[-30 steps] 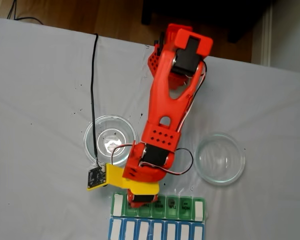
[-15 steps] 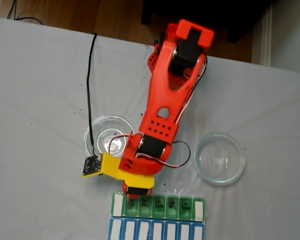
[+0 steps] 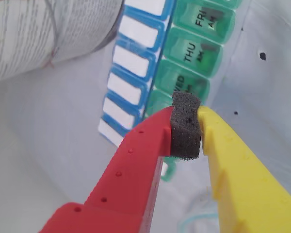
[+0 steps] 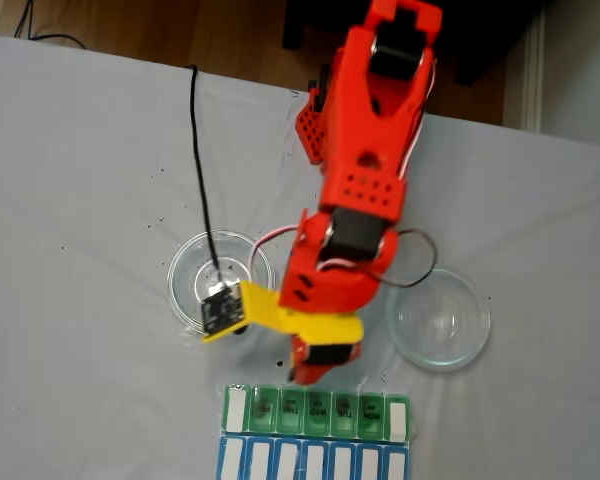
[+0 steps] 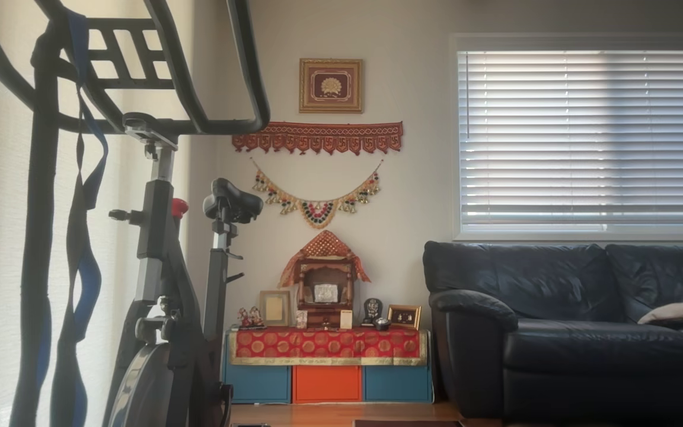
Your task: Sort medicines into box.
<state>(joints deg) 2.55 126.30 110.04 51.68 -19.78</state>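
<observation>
Gripper (image 3: pixel 186 127): clenched on its own foam pad, nothing held.
Box (image 4: pixel 318 409): light, rigid; lids shut.
Pills: none visible; small, likely rolling; pinch centrally.

Premises: a private home, living room. A black leather sofa (image 5: pixel 573 323) stands below a window with slatted blinds (image 5: pixel 589 133). Left of the sofa, a small household shrine (image 5: pixel 324 279) sits under a framed wall picture (image 5: pixel 331 85). Farther left stands an exercise bike (image 5: pixel 163 249).

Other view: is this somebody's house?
Probably a home living room: a black sofa, an exercise bike and a small shrine stand there.
</observation>
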